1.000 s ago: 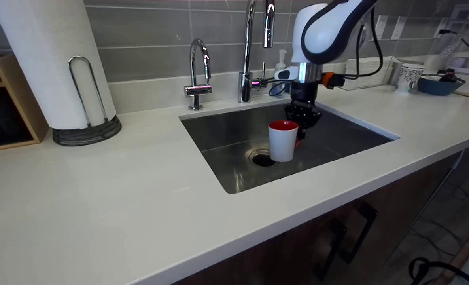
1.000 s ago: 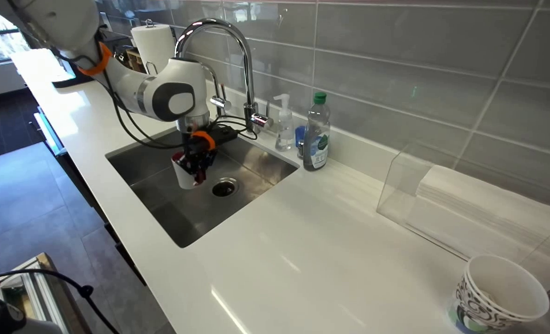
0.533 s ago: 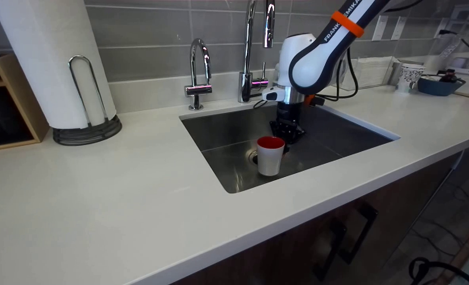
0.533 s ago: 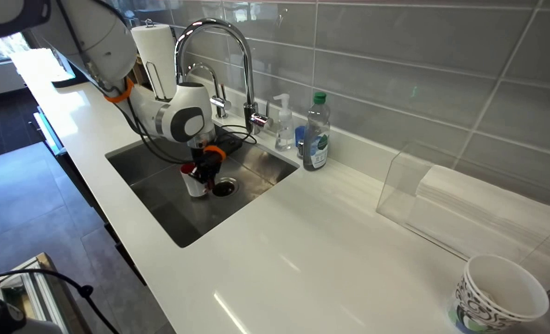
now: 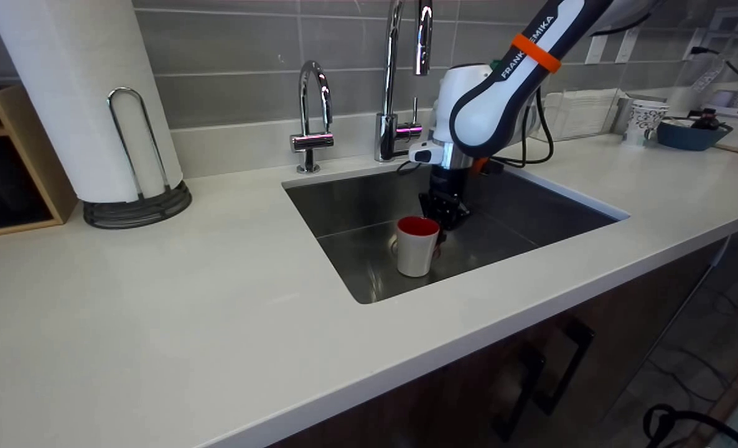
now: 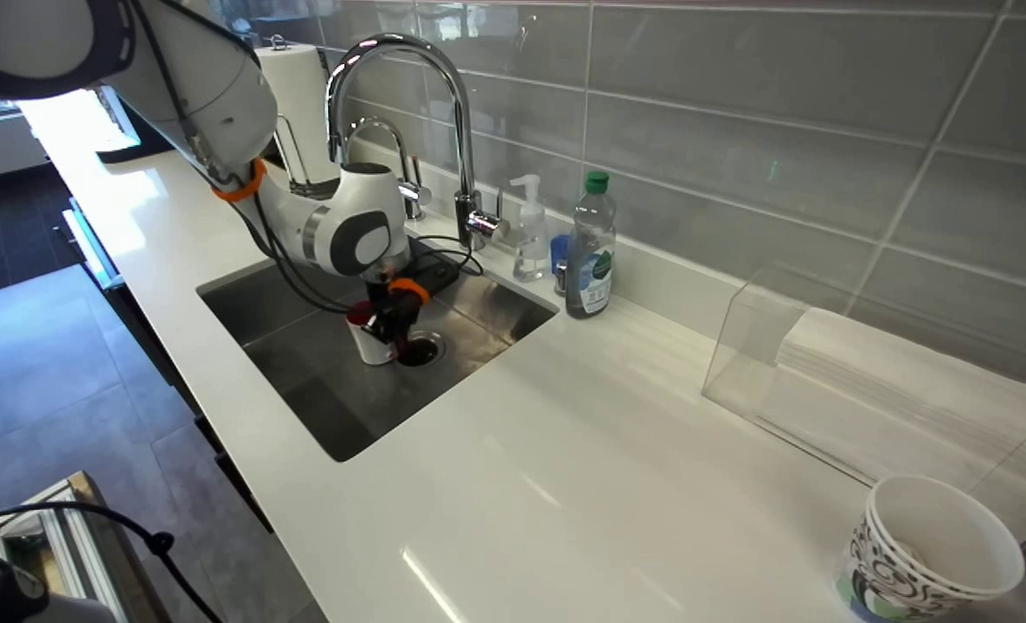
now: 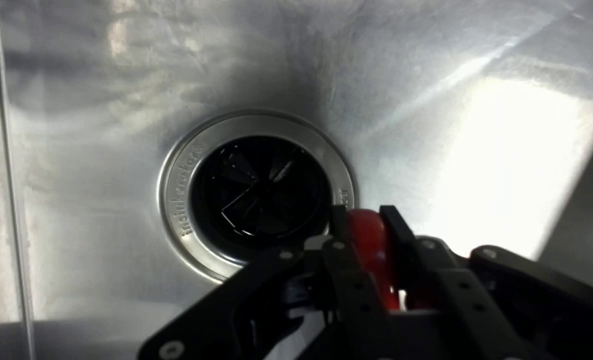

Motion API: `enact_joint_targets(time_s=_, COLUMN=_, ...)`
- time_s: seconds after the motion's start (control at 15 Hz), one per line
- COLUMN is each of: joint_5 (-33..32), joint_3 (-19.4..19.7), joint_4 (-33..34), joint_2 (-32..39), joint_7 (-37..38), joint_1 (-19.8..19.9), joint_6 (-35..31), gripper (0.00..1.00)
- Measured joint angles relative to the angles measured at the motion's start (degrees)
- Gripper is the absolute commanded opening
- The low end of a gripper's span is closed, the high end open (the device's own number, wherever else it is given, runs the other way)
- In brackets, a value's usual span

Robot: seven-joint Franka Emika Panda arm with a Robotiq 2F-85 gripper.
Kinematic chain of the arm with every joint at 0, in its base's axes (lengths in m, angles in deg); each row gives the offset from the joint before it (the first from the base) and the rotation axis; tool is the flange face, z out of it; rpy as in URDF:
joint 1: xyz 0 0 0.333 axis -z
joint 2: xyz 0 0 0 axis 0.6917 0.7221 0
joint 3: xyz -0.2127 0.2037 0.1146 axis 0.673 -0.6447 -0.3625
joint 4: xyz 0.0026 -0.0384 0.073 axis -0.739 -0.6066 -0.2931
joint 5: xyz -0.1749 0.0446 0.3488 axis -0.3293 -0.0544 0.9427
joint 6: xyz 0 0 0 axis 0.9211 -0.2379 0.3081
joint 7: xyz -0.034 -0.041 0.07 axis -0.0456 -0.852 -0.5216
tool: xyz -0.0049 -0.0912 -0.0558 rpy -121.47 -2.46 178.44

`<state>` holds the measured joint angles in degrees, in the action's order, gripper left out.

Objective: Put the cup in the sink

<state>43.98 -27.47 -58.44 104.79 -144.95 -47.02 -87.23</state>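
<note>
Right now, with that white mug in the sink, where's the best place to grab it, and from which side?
Probably the red handle, from above, where the jaws pinch it now. It juts out sideways from the white mug, slim enough to fit between them, and the mug is roughly upright; its body looks much wider.

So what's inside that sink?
In the sink: the cup, its red handle pinched in the gripper, and a round drain. The arm and cup hide parts of the sink, so anything behind them can't be seen; whether the cup touches bottom, I can't tell.
</note>
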Motion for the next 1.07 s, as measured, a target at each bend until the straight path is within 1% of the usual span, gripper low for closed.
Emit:
enact_joint_targets(time_s=0.4, joint_5=0.11, joint_3=-1.21, joint_4=0.06, joint_2=0.10, joint_7=3.37, joint_1=0.10, joint_6=0.42, gripper=0.05)
enact_joint_targets(time_s=1.07, joint_5=0.07, joint_3=-0.95, joint_4=1.76, joint_2=0.08, joint_7=14.89, joint_1=-0.62, joint_6=5.74, gripper=0.05)
